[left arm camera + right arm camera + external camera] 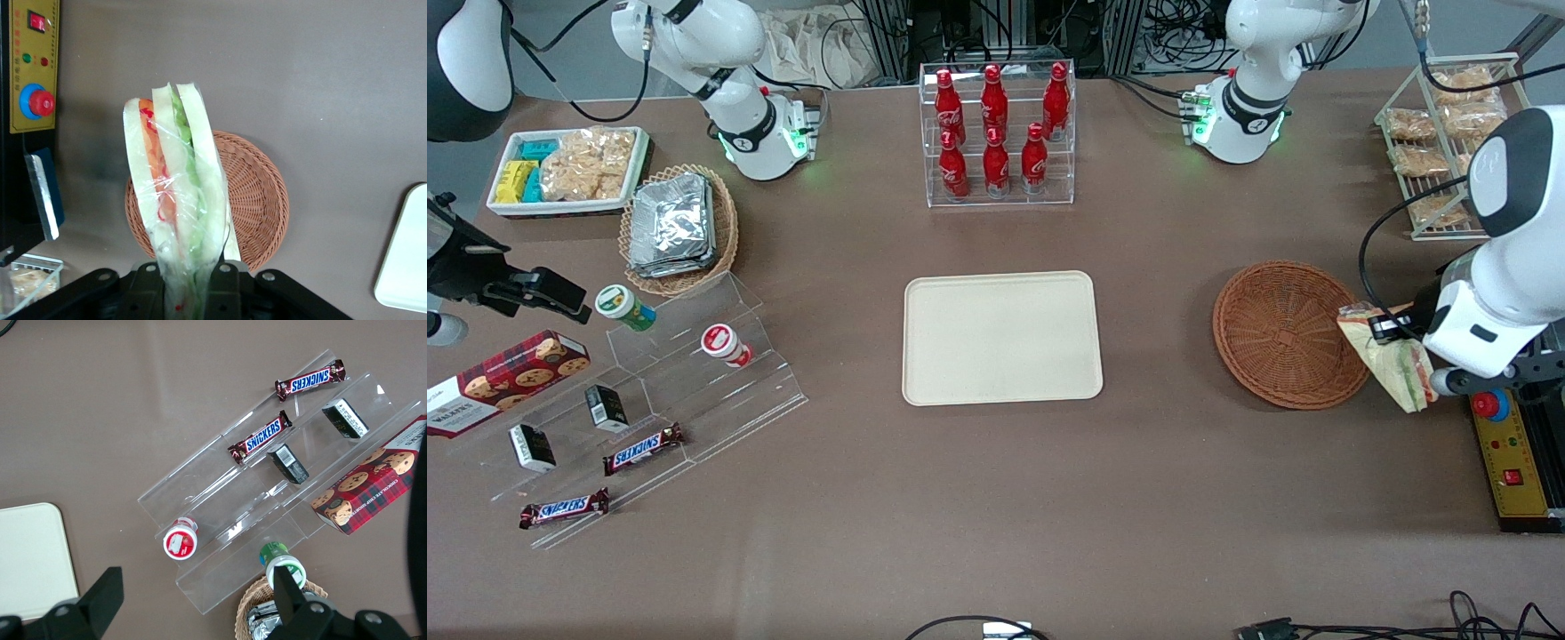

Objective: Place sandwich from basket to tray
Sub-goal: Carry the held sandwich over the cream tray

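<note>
I have the hand [189, 283] clamped on the sandwich [175, 193], its two fingers [223, 280] pinched on the narrow end of the clear-wrapped wedge. In the wrist view the white bread slices stand up out of the grip, with the orange-pink layer and the green layer showing between them through the wrap. From the front I see the sandwich [1396, 364] lifted off the brown surface [996, 498], hanging at the edge of the basket [1285, 333] on the working arm's side, its tip pointing down and slightly nearer to the front camera than the basket's centre. The basket holds nothing; its reddish-brown weave and the small square at its middle are fully bare. In the wrist view the basket [257, 200] sits below the sandwich, partly covered by it.

The tray [1000, 338] lies flat near the middle of the surface, well apart from the basket and toward the parked arm's end from it, with nothing on it. A corner of it shows in the wrist view as well [407, 260].

Close to the hand, at the working arm's end of the surface, there is a yellow control box [1513, 462] with a red button on a blue ring.
</note>
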`<state>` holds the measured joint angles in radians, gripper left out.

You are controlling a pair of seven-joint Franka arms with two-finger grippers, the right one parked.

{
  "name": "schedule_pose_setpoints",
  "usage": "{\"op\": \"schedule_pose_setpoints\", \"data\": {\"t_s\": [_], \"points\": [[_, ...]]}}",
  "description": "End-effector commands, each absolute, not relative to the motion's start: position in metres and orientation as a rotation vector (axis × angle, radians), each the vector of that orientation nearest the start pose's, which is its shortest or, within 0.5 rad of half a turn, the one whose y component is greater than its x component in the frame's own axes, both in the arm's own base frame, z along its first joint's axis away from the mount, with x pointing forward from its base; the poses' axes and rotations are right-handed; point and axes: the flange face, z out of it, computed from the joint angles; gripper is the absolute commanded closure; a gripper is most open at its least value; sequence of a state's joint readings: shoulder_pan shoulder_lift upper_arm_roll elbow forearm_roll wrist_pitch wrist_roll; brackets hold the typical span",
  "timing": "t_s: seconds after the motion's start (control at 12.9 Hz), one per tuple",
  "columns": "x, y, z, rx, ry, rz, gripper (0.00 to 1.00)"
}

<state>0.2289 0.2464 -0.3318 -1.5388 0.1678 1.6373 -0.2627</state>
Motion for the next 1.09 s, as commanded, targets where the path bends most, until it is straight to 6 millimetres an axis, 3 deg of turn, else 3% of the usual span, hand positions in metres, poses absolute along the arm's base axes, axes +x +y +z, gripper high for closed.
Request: {"op": "schedule_pose_setpoints", "data": {"t_s": [0.0,0.16,0.31,0.62,0.93,1.01], "points": [[0.628,-0.055,0.514,-2.993,-0.178,0.183,0.78],[0.621,-0.100,0.514,-2.980,-0.198,0.176,0.78],[0.614,-0.158,0.503,-2.968,-0.275,0.180,0.78],[0.603,-0.300,0.459,-2.958,-0.422,0.177,0.77],[0.582,-0.382,0.413,-2.979,-0.490,0.160,0.77],[0.575,-0.389,0.396,-2.971,-0.516,0.177,0.77]]}}
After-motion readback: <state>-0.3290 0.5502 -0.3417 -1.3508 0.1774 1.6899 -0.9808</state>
